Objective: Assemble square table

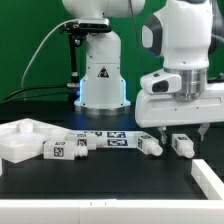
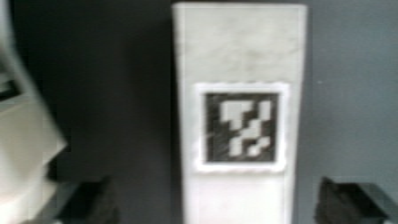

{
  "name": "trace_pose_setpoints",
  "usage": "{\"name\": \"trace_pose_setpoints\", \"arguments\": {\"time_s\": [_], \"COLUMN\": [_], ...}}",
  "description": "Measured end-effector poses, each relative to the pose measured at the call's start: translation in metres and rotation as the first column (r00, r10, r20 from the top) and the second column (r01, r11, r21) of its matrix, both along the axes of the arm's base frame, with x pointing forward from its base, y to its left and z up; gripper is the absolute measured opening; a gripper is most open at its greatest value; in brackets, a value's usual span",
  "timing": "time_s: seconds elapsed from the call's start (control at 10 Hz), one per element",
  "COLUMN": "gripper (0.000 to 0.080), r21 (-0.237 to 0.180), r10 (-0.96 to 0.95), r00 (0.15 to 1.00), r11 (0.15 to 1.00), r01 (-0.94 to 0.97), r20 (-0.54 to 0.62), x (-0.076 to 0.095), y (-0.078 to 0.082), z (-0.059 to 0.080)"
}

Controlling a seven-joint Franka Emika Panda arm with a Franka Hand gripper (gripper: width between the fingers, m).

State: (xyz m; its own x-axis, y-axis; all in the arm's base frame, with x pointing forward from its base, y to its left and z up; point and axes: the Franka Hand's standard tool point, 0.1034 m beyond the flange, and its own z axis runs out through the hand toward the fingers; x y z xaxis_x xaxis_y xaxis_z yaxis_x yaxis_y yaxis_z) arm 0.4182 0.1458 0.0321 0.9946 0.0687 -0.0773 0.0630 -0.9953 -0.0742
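The square table top (image 1: 22, 140) lies flat at the exterior view's left. Two white tagged legs lie beside it, and two more lie further right (image 1: 148, 143) (image 1: 183, 145). My gripper (image 1: 182, 130) hangs just above the rightmost leg. In the wrist view that leg (image 2: 240, 110) lies lengthwise between my fingertips, with its tag facing up. My gripper (image 2: 217, 200) is open, with dark gaps between the leg and each finger (image 2: 80, 200). It holds nothing.
The white robot base (image 1: 100, 75) stands at the back centre. The marker board (image 1: 105, 137) lies in front of it. A white part (image 1: 210, 178) sits at the front right edge. Another white piece (image 2: 15, 120) shows at the wrist view's edge.
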Motion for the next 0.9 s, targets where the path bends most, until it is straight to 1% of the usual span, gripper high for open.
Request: {"name": "trace_pose_setpoints", "arguments": {"time_s": [0.1, 0.2, 0.3, 0.4, 0.5, 0.6, 0.7, 0.8, 0.9], "gripper": [0.0629, 0.0629, 0.0645, 0.0649, 0.0649, 0.0649, 0.0649, 0.0649, 0.0649], "r21": [0.0, 0.004, 0.012, 0.011, 0.011, 0.011, 0.017, 0.017, 0.024], "r10": [0.019, 0.039, 0.036, 0.027, 0.036, 0.033, 0.072, 0.109, 0.175], "r00": [1.0, 0.999, 0.999, 0.999, 0.999, 0.999, 0.997, 0.994, 0.984], "r11": [1.0, 0.999, 0.999, 1.0, 0.999, 0.999, 0.997, 0.994, 0.984], "r01": [-0.019, -0.039, -0.035, -0.027, -0.035, -0.032, -0.072, -0.109, -0.175], "r20": [-0.023, -0.035, -0.033, -0.025, -0.031, -0.029, -0.014, 0.002, -0.01], "x": [0.004, 0.012, 0.026, 0.024, 0.022, 0.023, 0.023, 0.017, 0.012], "y": [-0.014, -0.029, -0.042, -0.038, -0.036, -0.037, -0.042, -0.062, -0.084], "z": [0.02, 0.038, 0.047, 0.042, 0.041, 0.041, 0.039, 0.032, 0.035]}}
